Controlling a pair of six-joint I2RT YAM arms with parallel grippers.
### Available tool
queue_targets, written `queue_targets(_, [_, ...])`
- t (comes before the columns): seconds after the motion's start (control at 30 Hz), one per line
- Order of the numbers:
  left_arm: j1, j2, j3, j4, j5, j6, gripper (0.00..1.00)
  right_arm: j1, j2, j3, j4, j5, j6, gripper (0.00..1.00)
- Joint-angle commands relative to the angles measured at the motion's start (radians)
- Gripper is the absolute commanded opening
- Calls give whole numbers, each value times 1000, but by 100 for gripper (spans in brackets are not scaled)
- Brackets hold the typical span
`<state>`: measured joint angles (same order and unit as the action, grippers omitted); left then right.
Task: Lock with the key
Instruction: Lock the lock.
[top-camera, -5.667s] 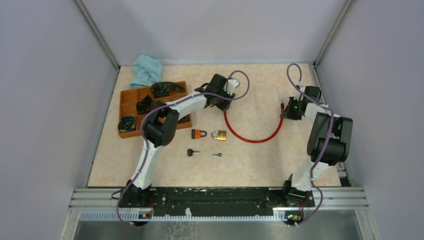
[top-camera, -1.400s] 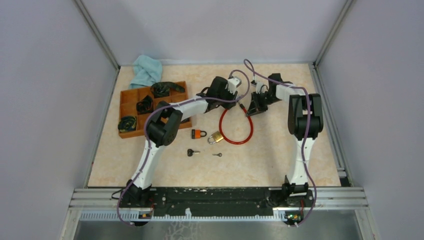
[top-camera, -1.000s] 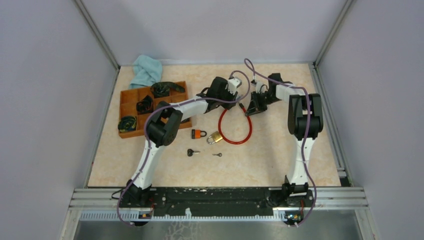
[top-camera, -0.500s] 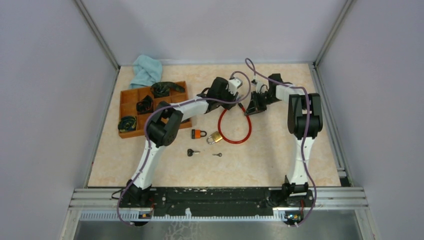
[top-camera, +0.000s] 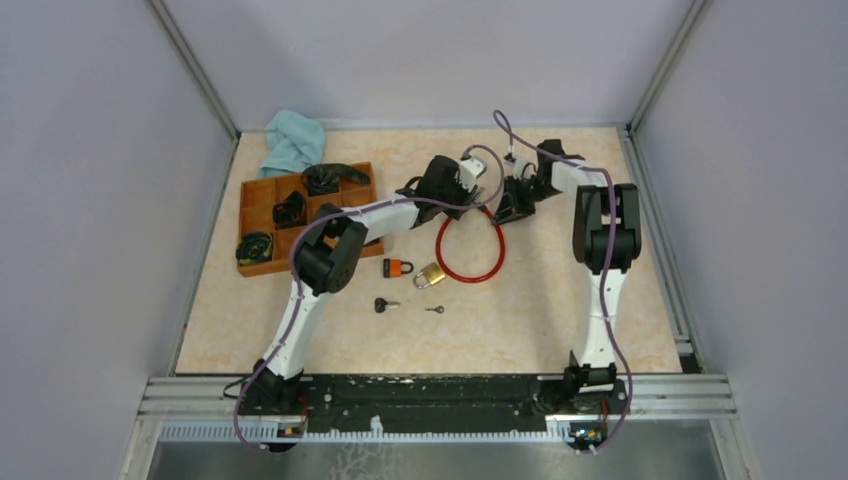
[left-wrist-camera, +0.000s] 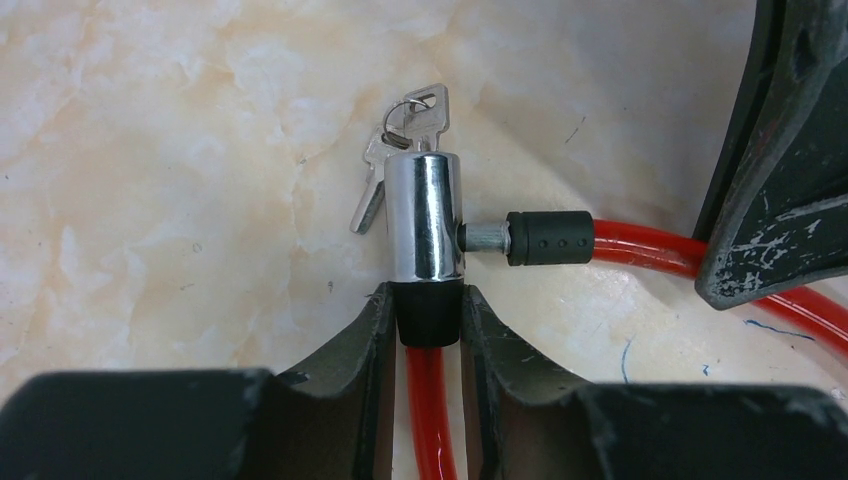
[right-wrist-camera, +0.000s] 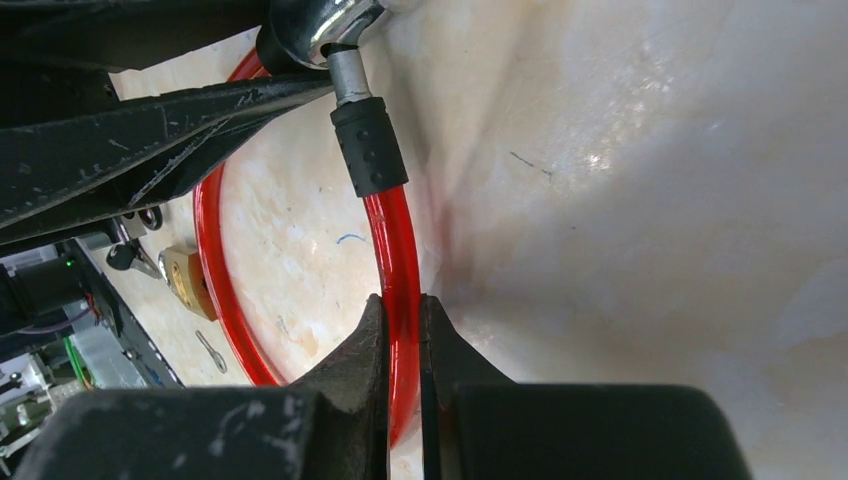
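Upper centre of the counter (top-camera: 560, 300): the left tool (left-wrist-camera: 428, 305) clamps the cable lock (left-wrist-camera: 424, 220) just below its barrel, keys (left-wrist-camera: 428, 103) at the top end. The right tool (right-wrist-camera: 403, 315) pinches its red cable near the pin.

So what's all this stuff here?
cable lock: one, red with silver barrel, looped mid-table
ringed keys: two, silver, atop the barrel
orange padlock: one, orange, left of loop
brass padlock: one, gold, beside the loop
black-headed key: one, black, below the padlocks
small key: one, silver, beside it
tray: one, wooden, far left, black coils inside
cloth: one, light blue, behind tray
table: one, beige marble
left hand: one, black, clamped below the barrel
right hand: one, black, clamped on the cable
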<state>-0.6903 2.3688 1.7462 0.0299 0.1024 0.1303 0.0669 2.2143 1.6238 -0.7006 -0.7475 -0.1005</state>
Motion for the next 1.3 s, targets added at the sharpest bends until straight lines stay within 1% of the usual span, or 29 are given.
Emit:
queue_targets(0.0, [-39, 51, -15, -138, 39, 4, 0, -13, 12, 98, 72, -47, 30, 0])
queue_targets(0.2, [-46, 73, 33, -160, 35, 8, 0, -10, 33, 144, 29, -128, 1, 0])
queue_targets(0.37, [-55, 88, 69, -179, 41, 1, 0, -7, 31, 136, 47, -124, 10, 0])
queue_targets(0.53, [-55, 89, 77, -192, 65, -35, 0, -4, 30, 88, 108, -104, 42, 0])
queue_targets(0.63, [-55, 94, 85, -198, 57, -38, 0, -3, 29, 67, 125, -100, 44, 0])
queue_targets(0.87, [-51, 122, 126, -219, 39, -81, 0, 2, 12, -18, 157, -92, 23, 18])
queue_targets(0.93, [-51, 128, 140, -225, 39, -86, 0, 2, 1, -48, 179, -91, 26, 21])
queue_targets(1.1, [-51, 128, 144, -227, 36, -88, 0, 8, -11, -86, 208, -92, 33, 25])
queue_targets(1.27, [-51, 127, 140, -229, 38, -92, 0, 14, -10, -107, 245, -94, 56, 25])
